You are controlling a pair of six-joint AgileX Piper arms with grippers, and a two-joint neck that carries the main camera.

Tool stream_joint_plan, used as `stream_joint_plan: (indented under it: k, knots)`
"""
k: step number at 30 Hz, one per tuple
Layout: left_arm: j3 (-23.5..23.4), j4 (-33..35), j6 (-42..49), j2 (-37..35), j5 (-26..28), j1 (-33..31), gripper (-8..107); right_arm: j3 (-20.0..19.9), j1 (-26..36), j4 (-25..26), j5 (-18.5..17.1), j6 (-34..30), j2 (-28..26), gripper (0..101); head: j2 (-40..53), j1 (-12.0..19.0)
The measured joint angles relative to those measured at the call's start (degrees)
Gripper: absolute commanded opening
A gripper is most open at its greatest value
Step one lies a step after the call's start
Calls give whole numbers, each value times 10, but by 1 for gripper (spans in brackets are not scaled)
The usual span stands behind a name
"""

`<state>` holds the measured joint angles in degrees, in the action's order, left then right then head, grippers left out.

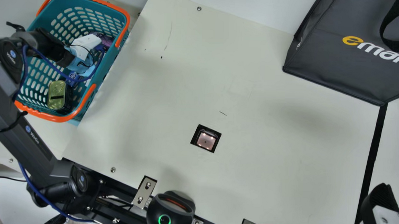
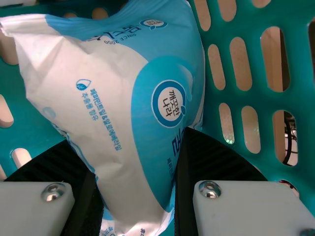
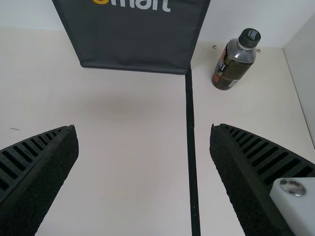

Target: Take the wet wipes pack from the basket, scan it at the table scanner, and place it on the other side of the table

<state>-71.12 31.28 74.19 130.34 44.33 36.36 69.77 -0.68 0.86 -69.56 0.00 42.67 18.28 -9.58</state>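
Note:
Over the teal basket [image 1: 119, 53], the left gripper [image 1: 80, 56] hangs low inside its rim. The left wrist view shows this gripper [image 2: 134, 162] closing on the blue and white wet wipes pack [image 2: 115, 113], its fingers on both sides of the crinkled pack against a background of basket wall. The right gripper [image 1: 380, 199] is at the main view's lower right corner. Seen from its wrist, the right gripper [image 3: 144, 132] stands open over the table with nothing between the fingers. A square scanner window [image 1: 205, 140] is set in the tabletop.
A gold-lidded can [image 1: 56, 94] and a purple packet [image 1: 105, 41] lie in the basket. The dark shopping bag [image 1: 337, 67] stands at the back right, and a bottle [image 3: 235, 60] beyond the black tape line [image 3: 191, 123]. A rounded black device [image 1: 171, 212] sits at the near edge.

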Motion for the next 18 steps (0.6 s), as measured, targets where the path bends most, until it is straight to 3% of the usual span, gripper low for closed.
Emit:
stream_joint_plan:
  k: [18]
  knots:
    - [13, 41, -36, -68, 0, 45, -8, 0, 0, 0, -1, 0, 0, 95, 0, -1]
